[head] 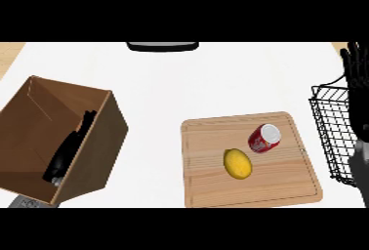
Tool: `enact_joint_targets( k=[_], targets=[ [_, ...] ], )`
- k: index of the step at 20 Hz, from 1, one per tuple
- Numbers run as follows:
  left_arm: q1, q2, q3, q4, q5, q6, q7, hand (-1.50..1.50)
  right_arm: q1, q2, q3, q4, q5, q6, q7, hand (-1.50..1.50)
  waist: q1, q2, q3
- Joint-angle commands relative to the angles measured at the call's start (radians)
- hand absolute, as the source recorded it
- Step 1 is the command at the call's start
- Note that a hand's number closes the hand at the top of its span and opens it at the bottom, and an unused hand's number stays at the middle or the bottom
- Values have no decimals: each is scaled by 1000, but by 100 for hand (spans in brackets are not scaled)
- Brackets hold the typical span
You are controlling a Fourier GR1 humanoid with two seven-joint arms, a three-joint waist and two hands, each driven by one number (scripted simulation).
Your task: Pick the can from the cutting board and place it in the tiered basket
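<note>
— Can [264,138] placement? 
— We see it on the cutting board [249,190], at one o'clock from the lemon [237,163].
— Right robot hand [355,61]? 
— Fingers straight, holding nothing, by the tiered basket [333,132].

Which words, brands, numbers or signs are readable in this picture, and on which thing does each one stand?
No text can be read anywhere.
Red can on the cutting board: pale marks on its side, too blurred to read.
Lemon, cardboard box, wire basket: no text shows.
</note>
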Motion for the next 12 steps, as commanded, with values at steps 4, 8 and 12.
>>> enact_joint_targets(
  k=[4,8,12],
  targets=[
    [66,2,117,-16,101,5,-11,0,185,274,-35,97,-334,109,-81,150,39,13,14],
    [102,-31,173,-1,175,-5,-8,0,205,412,-102,71,-553,167,-227,150,29,3,16],
    [149,15,236,12,223,-78,-51,0,375,359,-39,187,-219,-28,-310,-150,27,8,1]
  ],
)
